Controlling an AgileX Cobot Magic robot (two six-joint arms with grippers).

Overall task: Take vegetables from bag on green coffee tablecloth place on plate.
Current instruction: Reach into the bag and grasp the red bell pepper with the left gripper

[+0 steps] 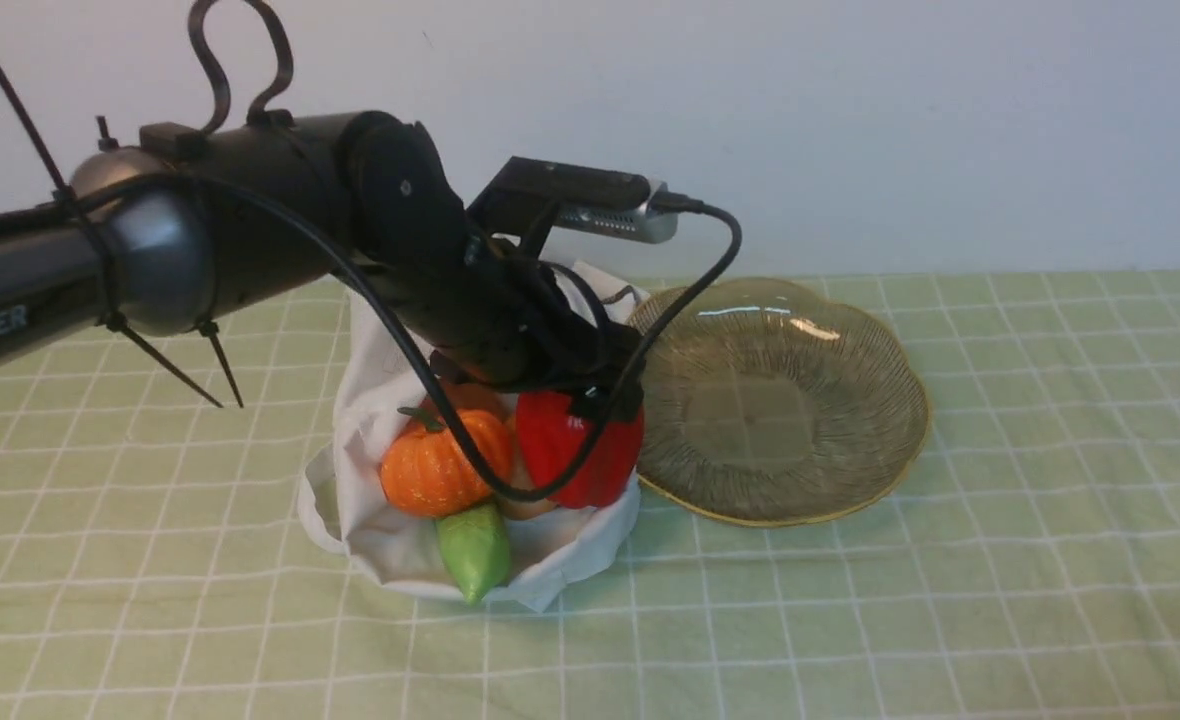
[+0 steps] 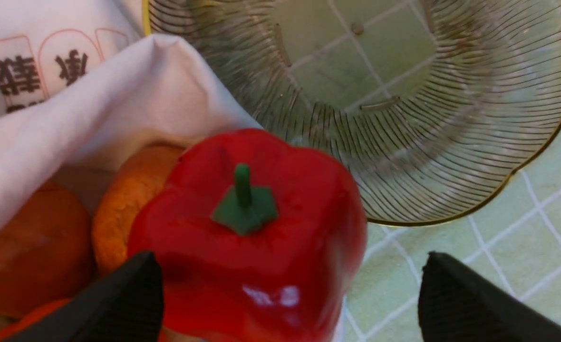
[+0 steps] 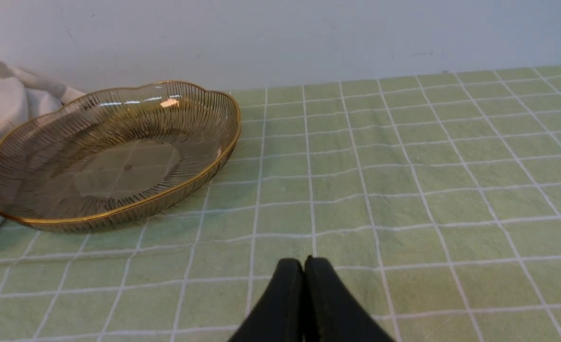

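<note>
The white bag (image 1: 380, 540) lies open on the green coffee tablecloth (image 1: 950, 580), holding the vegetables: an orange pumpkin (image 1: 440, 465), a red bell pepper (image 1: 580, 450), a green gourd (image 1: 475, 550) and a brown lump (image 2: 128, 190). My left gripper (image 2: 290, 285) hangs just over the pepper (image 2: 252, 237), open wide. One finger sits close beside the pepper; the other stands apart from it over the cloth. The ribbed glass plate (image 1: 780, 400) rests right of the bag with nothing on it. My right gripper (image 3: 304, 266) is shut and holds nothing, low over the cloth right of the plate (image 3: 109, 156).
The left arm's cable (image 1: 490, 480) loops down in front of the pumpkin and pepper. A pale wall (image 1: 850, 120) runs along the back of the table. The bag's rim touches the plate's left edge.
</note>
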